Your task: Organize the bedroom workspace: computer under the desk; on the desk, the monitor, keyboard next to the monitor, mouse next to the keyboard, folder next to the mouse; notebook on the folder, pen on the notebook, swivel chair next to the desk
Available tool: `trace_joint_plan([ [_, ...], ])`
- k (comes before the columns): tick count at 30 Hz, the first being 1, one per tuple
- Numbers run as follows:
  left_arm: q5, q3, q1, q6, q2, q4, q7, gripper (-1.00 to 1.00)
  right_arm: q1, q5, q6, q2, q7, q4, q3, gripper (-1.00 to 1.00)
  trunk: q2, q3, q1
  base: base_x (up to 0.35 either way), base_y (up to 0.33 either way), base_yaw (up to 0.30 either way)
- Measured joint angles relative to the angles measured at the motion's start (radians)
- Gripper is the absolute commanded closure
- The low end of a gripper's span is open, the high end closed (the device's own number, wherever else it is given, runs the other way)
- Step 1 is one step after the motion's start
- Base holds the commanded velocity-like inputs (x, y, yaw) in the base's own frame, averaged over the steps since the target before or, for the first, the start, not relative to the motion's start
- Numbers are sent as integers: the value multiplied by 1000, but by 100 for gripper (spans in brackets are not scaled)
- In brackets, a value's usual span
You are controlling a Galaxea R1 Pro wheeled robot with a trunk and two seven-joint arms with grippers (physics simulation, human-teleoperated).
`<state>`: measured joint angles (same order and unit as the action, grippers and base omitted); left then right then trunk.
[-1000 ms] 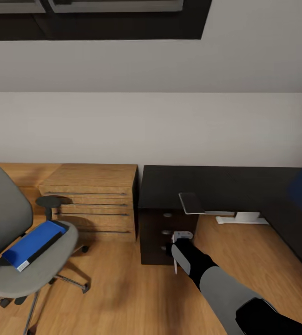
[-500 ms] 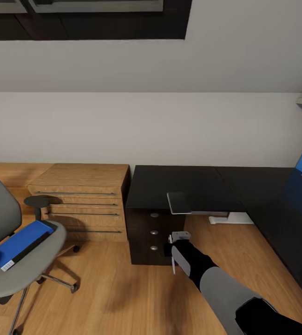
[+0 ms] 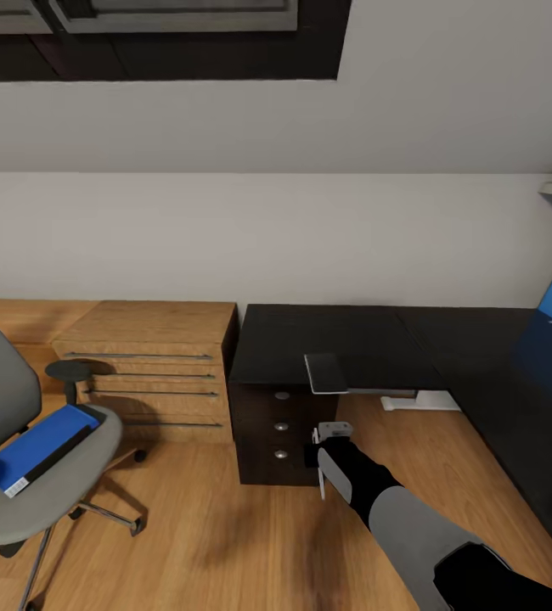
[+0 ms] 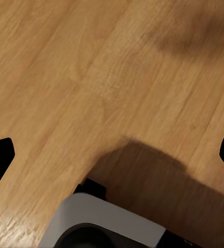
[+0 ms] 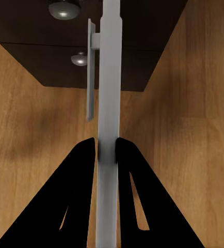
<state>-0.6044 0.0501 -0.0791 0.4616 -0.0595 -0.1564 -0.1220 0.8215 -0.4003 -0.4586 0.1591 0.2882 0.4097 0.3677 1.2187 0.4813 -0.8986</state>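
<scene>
Camera slightly lower — right gripper (image 5: 106, 150) pinching pen (image 5: 108, 103)

- Light wood plank floor (image 3: 225, 535) spreads from five to nine o'clock.
- Plain grey-white wall (image 3: 267, 238) spans the middle.
- Black-framed skylight (image 3: 157, 38) sits at eleven o'clock.
- Low oak drawer chest (image 3: 149, 365) stands at nine o'clock.

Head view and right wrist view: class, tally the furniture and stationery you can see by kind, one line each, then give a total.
Swivel chair: 1
Oak drawer unit: 1
Black desk: 1
Blue folder, on the chair seat: 1
Grey notebook, on the desk edge: 1
Pen, in the right end effector: 1
Total: 6
</scene>
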Motion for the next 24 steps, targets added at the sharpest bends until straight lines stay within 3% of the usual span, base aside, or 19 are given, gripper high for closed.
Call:
trace_joint_plan([
  [10, 0, 1, 0, -78, 0, 0, 0, -100, 0, 1, 0, -2, 4, 3, -1, 100, -70, -31, 38, 0, 0, 0],
  [11, -1, -1, 0, -88, 1, -1, 0, -100, 0, -1, -11, -19, 4, 9, -7, 100, -77, -34, 42, 0, 0, 0],
  [17, -2, -2, 0, -88, 2, 0, -1, -100, 0, -6, -60, -41, 5, 78, -37, 100, -119, -53, 65, 0, 0, 0],
  [24, -2, -3, 0, -87, 2, 0, -1, -100, 0, -41, -152, -72, 4, 133, -71, 100, -168, -75, 92, 0, 0, 0],
])
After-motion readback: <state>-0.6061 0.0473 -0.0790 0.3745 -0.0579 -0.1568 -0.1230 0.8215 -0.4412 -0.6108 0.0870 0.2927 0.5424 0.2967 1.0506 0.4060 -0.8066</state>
